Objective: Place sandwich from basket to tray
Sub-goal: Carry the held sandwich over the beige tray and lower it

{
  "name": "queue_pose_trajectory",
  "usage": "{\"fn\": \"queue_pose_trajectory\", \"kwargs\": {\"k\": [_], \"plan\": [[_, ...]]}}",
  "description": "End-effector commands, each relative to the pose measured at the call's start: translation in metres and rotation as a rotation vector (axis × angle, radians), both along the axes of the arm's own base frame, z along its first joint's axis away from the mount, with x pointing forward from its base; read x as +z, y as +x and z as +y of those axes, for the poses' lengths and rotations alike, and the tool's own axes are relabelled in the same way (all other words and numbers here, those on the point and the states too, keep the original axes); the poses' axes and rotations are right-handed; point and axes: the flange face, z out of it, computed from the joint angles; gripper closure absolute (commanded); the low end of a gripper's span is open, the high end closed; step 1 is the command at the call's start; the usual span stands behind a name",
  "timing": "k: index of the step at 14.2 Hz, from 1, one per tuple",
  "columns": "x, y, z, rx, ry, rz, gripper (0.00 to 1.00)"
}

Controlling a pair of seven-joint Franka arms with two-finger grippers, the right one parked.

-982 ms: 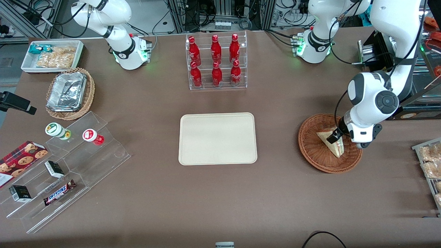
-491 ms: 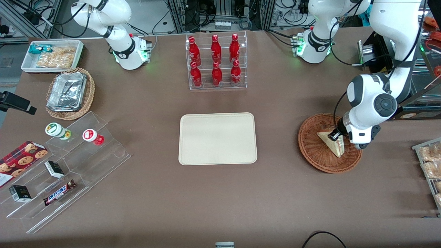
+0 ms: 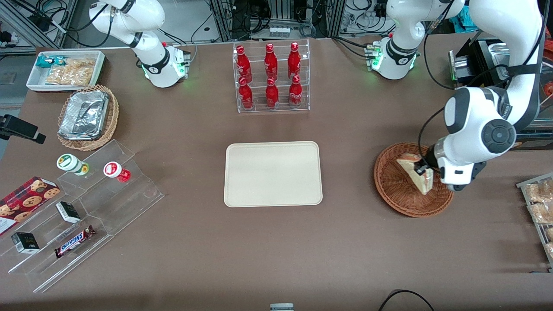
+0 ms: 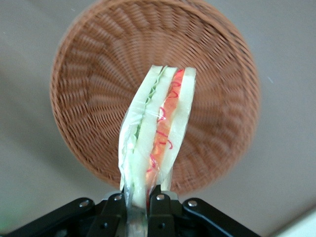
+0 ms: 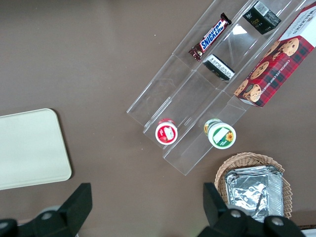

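Landmark for this entry: the tray [image 3: 273, 173].

Tool [image 3: 422, 172] is over the basket [image 3: 395, 190], clenched on the sandwich [image 3: 415, 173]. In the left wrist view the two fingers [image 4: 159, 206] pinch one end of the sandwich [image 4: 157, 134] between them, with the wedge standing out from the tool [image 4: 139, 207] edge-on: pale bread slices, green layer on one side, red-orange layer on the other, clear wrap around it. Below it the basket [image 4: 94, 108] shows its woven floor and rim, and the sandwich appears raised clear of the weave, though contact at its hidden end cannot be ruled out.

Basket sits on the brown bench [image 3: 276, 250], well apart from the tray, toward the working arm's end. Sandwich hangs over the middle of the basket.

Tray lies flat at mid-bench, nothing on it. The right wrist view catches two rounded corners of the tray [image 5: 29, 148].

Other items, relative to the tray:
- Clear rack of red bottles [image 3: 271, 77], farther from the front camera than the tray, roughly in line with it.
- Stepped clear display [image 3: 82, 216] with a Snickers bar [image 3: 74, 241], toward the parked arm's end.
- Tan wicker basket of foil containers [image 3: 86, 116], same end, farther from the camera than the display.
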Motion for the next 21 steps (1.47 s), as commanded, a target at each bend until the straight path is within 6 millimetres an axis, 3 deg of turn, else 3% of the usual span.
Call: {"fn": "queue_pose_trajectory", "kwargs": {"k": [1, 3, 4, 6, 13, 17, 21], "plan": [[0.01, 0.009, -0.058, -0.207, -0.011, 0.001, 0.95], [0.012, 0.013, -0.096, -0.338, -0.029, -0.022, 0.94], [0.016, 0.016, -0.132, -0.383, -0.054, -0.037, 0.94], [0.014, 0.019, -0.184, -0.428, -0.057, -0.051, 0.98], [-0.03, -0.002, -0.35, -0.424, -0.061, -0.081, 1.0], [-0.047, -0.037, -0.419, -0.43, -0.081, -0.108, 1.0], [-0.076, -0.065, -0.451, -0.442, -0.057, -0.094, 1.0]]}}
